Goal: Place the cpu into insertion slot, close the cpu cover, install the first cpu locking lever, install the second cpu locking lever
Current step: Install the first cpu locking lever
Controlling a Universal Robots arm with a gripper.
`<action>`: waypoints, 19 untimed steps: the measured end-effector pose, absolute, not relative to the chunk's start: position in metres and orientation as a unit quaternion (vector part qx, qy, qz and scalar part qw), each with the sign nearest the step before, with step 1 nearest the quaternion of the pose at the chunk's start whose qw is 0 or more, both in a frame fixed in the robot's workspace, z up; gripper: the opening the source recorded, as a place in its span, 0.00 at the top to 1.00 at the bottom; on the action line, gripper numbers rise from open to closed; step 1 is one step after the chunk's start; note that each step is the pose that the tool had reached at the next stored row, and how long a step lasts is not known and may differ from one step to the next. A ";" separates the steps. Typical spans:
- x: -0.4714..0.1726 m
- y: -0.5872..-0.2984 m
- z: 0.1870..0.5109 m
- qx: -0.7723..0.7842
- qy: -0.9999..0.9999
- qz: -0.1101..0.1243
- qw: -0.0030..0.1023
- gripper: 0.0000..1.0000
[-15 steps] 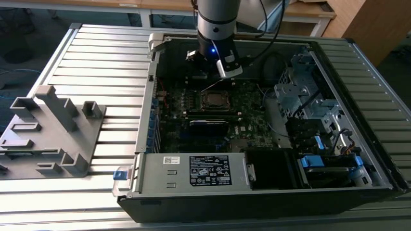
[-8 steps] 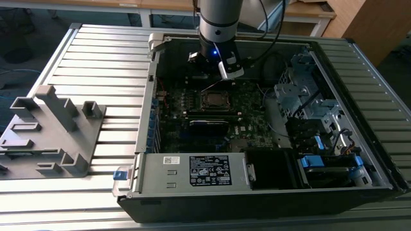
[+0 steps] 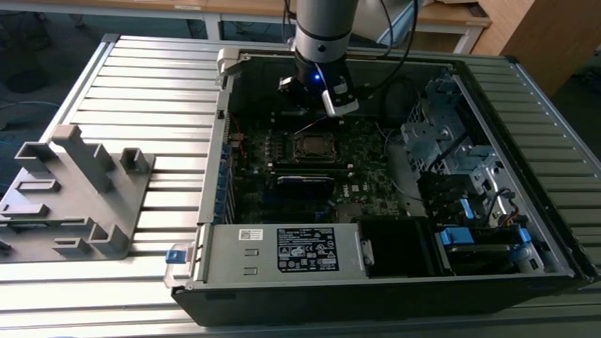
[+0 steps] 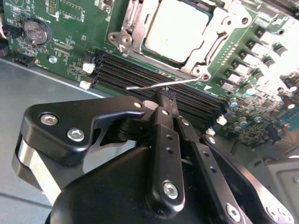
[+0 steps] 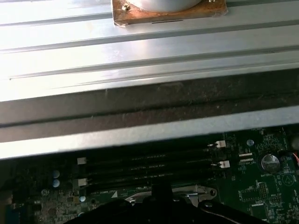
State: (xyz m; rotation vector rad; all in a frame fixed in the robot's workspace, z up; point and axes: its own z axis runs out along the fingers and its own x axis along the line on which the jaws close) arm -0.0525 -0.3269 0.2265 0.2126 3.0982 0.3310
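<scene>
"DELL" is legible on the motherboard. The black label [image 3: 305, 248] and small white sticker [image 3: 249, 234] on the grey power-supply housing [image 3: 235, 271], well apart from the claw [image 4: 164, 94], stay unreadable.

**A:** so where's the gripper [image 3: 314, 113] at?

**B:** down inside the open pc case [image 3: 376, 296], hanging over the motherboard [image 3: 367, 190]. The socket [image 3: 313, 146] sits just beyond its tip. The grey plastic fixture [image 3: 70, 197] is well away from it, out on the slatted table [image 3: 141, 77].
</scene>
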 end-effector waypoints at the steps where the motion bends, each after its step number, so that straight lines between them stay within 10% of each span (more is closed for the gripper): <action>1: -0.052 -0.326 0.226 0.068 0.992 0.106 0.009 0.89; 19: -0.045 -0.322 0.220 0.068 0.992 0.103 0.009 0.89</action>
